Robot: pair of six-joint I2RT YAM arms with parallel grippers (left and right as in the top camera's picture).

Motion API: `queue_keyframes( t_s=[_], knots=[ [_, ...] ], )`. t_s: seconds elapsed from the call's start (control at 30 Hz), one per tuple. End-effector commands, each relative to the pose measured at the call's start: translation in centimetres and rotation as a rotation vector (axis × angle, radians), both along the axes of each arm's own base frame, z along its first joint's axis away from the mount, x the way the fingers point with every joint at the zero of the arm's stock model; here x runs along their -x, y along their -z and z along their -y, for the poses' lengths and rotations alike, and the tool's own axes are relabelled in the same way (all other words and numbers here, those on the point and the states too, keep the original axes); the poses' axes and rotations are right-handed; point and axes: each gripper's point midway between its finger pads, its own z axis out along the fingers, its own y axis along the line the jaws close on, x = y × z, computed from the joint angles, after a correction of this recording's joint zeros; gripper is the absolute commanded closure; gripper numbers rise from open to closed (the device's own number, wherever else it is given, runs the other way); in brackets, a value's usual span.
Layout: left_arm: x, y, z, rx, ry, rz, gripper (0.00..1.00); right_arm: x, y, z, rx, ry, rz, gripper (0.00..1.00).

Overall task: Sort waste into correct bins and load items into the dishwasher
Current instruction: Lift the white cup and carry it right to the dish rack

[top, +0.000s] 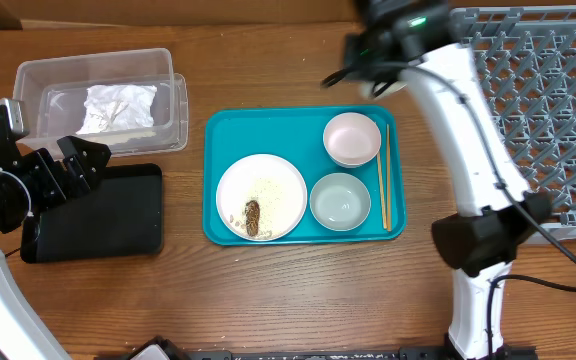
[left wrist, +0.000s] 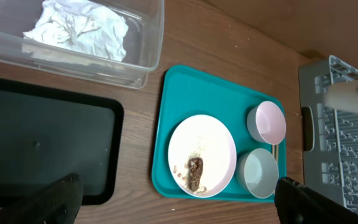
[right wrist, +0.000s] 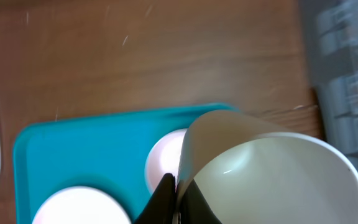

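White cup (right wrist: 278,180) looms cropped — right pincer (right wrist: 178,198) pinching its rim, barely visible.

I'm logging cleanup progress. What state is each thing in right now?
Napkin: crumpled, in the clear tub.
Plate: dirty, rice and a brown lump on it.
Bowl: upright, looks empty.
Other bowl: empty, no cup in it.
Chopsticks: lying on the teal tray.
Cup: held up, looks empty.
Right tool: shut on the cup.
Left tool: open, holding nothing.
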Motion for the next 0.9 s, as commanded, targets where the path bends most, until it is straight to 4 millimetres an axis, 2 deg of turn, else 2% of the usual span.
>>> queue_keyframes(
  t_s=[0.0, 0.07, 0.1, 0.17, 0.33, 0.37, 0.5, 0.53, 0.67, 0.73, 0.87],
  knots=[
    [0.0, -0.2, -0.2, -0.016, 0.006, 0.008, 0.0, -1.5, -3.6, 6.8, -0.004, 0.119, 0.092, 0.96],
    [0.0, -0.2, -0.2, -0.017, 0.006, 0.008, 0.0, -2.0, -4.7, 11.4, -0.034, 0.205, 0.119, 0.96],
    [0.0, -0.2, -0.2, -0.017, 0.006, 0.008, 0.0, -2.1, -4.9, 12.9, -0.047, 0.233, 0.124, 0.96],
    [0.0, -0.2, -0.2, -0.016, 0.006, 0.008, 0.0, -2.1, -5.1, 17.1, -0.104, 0.306, 0.13, 0.96],
    [0.0, -0.2, -0.2, -0.017, 0.006, 0.008, 0.0, -2.3, -5.9, 25.3, -0.306, 0.397, 0.196, 0.96],
    [0.0, -0.2, -0.2, -0.017, 0.006, 0.008, 0.0, -2.3, -6.1, 26.6, -0.326, 0.411, 0.216, 0.96],
    [0.0, -0.2, -0.2, -0.017, 0.006, 0.008, 0.0, -1.6, -7.2, 34.0, -0.392, 0.488, 0.329, 0.96],
    [0.0, -0.2, -0.2, -0.017, 0.006, 0.008, 0.0, -1.0, -7.2, 37.1, -0.402, 0.525, 0.367, 0.96],
    [0.0, -0.2, -0.2, -0.016, 0.006, 0.008, 0.0, 0.7, -5.4, 43.9, -0.386, 0.628, 0.415, 0.96],
    [0.0, -0.2, -0.2, -0.016, 0.006, 0.008, 0.0, 1.4, -4.0, 46.5, -0.383, 0.66, 0.426, 0.96],
    [0.0, -0.2, -0.2, -0.017, 0.006, 0.008, 0.0, 2.1, -1.7, 49.3, -0.451, 0.604, 0.486, 0.96]
  ],
)
